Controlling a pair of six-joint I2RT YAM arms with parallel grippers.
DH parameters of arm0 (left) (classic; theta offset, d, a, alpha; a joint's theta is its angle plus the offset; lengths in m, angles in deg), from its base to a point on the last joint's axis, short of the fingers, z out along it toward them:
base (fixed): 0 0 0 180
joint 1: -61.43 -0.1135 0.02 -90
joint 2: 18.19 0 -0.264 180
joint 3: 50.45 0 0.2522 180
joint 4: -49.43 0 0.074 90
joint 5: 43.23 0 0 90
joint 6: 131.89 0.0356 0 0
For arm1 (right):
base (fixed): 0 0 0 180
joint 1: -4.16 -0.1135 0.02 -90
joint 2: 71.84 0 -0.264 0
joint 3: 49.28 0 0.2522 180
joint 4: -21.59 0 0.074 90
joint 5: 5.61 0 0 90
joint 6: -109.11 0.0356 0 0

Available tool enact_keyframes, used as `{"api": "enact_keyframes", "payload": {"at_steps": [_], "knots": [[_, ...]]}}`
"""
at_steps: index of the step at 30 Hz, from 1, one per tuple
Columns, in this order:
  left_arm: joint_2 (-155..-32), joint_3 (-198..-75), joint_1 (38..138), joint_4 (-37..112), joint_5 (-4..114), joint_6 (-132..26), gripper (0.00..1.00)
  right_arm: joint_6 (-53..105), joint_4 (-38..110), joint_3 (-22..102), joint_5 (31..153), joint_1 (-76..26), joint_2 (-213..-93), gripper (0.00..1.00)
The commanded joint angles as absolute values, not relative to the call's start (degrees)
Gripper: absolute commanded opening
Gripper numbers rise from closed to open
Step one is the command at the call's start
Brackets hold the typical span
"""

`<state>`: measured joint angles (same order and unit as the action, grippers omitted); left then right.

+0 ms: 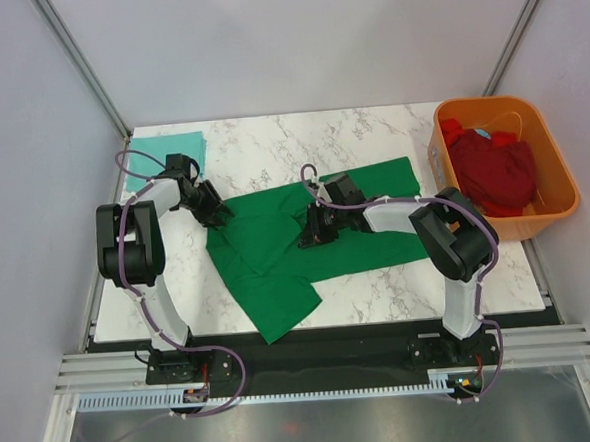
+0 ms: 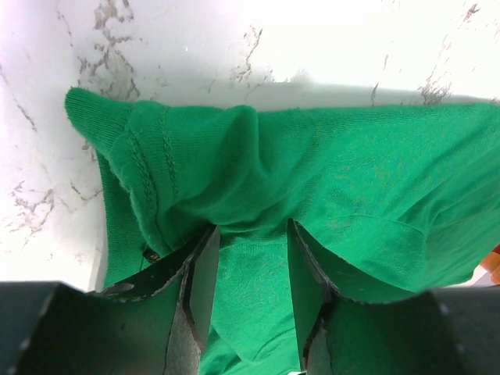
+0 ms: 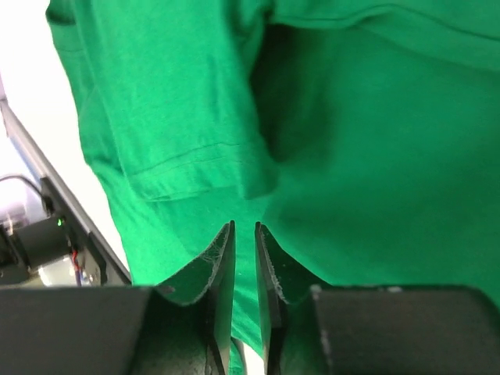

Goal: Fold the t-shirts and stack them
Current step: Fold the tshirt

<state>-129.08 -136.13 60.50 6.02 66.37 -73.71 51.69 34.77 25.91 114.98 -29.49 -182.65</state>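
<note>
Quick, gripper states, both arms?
Left gripper: part open around the green shirt.
Right gripper: jaws nearly together at the green shirt; grip cannot be told.

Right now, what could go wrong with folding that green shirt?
The left pincer is part open around a bunched edge of the green t-shirt; it could slip out or fold lumpy. The right pincer is nearly shut mid-shirt and may grab just one layer, or none. The shirt's near end lies by the table edge and might slide off.
</note>
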Motion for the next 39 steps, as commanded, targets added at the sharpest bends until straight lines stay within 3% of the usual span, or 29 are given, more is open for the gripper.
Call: {"api": "enact_keyframes", "payload": {"at_steps": [1,8,16,26,34,39], "knots": [[-129.81,-137.77,60.37,7.37,64.96,-70.37,0.48,54.71,34.56,24.78,110.06,-29.77,-178.64,0.24],[-125.95,-138.13,60.72,7.37,66.46,-70.63,0.49,52.6,40.0,28.55,105.75,-30.03,-173.36,0.24],[-121.28,-136.72,64.32,7.37,63.93,-72.13,0.5,51.28,40.8,38.3,110.22,-30.74,-179.49,0.24],[-131.21,-136.98,64.59,7.37,61.54,-71.95,0.5,49.97,39.57,42.71,111.91,-29.6,-193.22,0.22],[-136.83,-143.83,65.38,7.37,60.83,-70.64,0.49,50.4,39.22,38.93,107.34,-27.49,-189.27,0.22],[-143.77,-154.71,65.56,7.37,61.79,-68.79,0.49,51.19,38.69,39.54,104.69,-27.13,-183.2,0.25]]}}
